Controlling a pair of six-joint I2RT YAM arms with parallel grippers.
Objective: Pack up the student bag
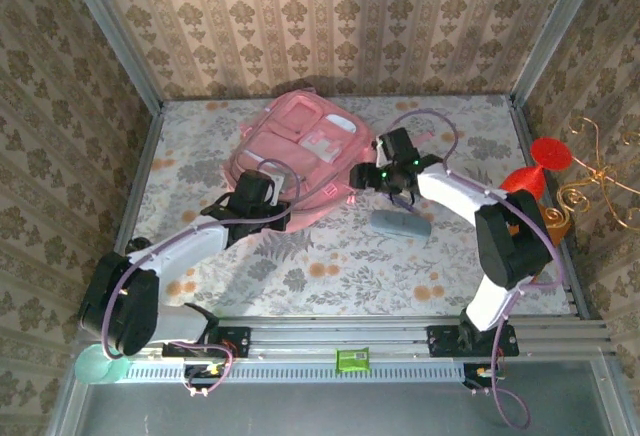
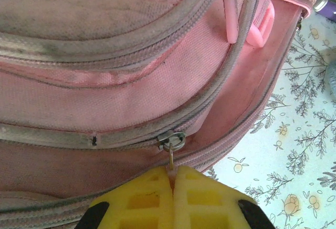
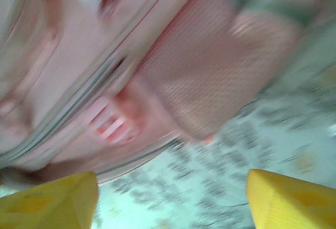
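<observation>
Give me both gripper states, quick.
Left gripper: closed on the zipper pull of the student bag.
Right gripper: open, holding nothing.

No writing can be read anywhere. The white patches on the student bag and the green tag on the front rail are too small to read

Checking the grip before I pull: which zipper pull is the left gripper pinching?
The lower pull on the student bag, whose metal slider sits just above the shut left gripper. The upper pull, with the pink tab, hangs free.
</observation>
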